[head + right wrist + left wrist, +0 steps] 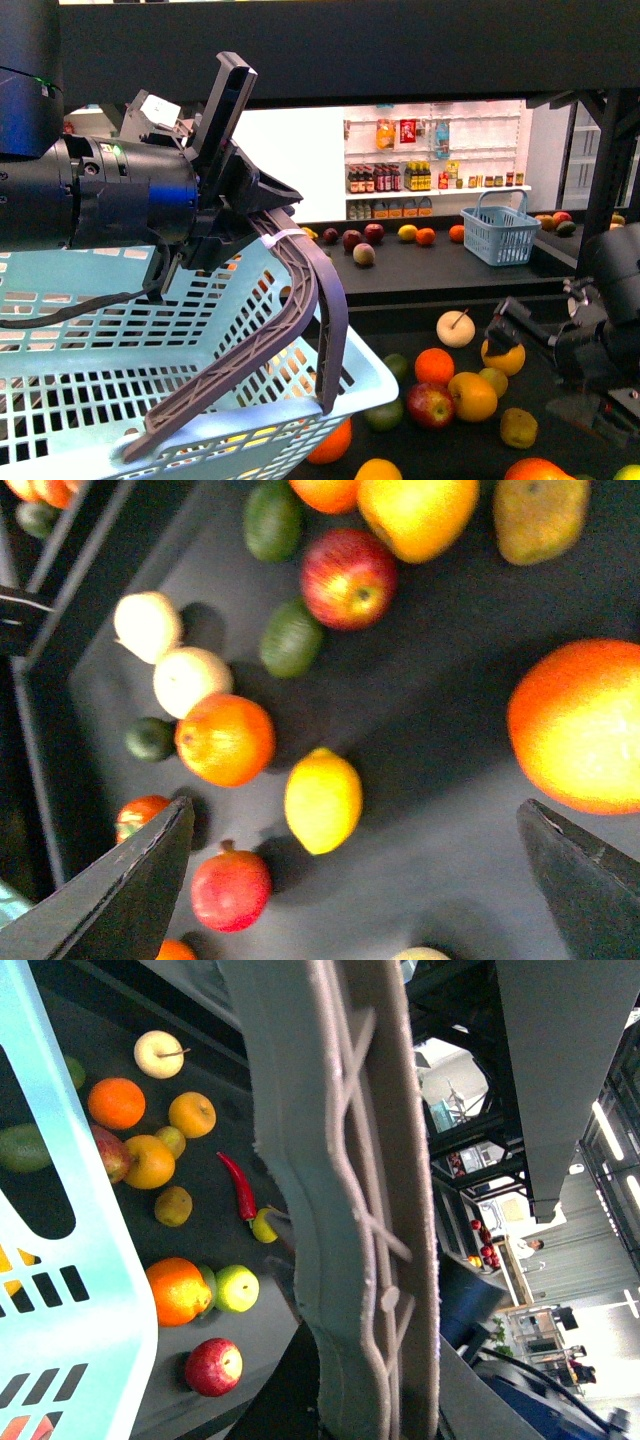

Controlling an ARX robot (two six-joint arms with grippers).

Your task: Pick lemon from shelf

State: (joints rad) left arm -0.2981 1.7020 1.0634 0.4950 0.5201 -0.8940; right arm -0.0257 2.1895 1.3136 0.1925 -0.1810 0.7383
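The lemon, bright yellow and oval, lies on the dark deck of the shelf in the right wrist view. My right gripper hangs open above it, and the lemon sits between the two dark fingers, nearer one side. In the front view this arm is low at the right, over the fruit. My left gripper is shut on the grey basket handle and holds the pale blue basket up at the left. The handle fills the left wrist view.
Loose fruit surrounds the lemon: an orange, a pomegranate, a red apple, limes, and a large orange. The shelf's thick beam runs overhead and a post stands at the right. A blue basket sits further back.
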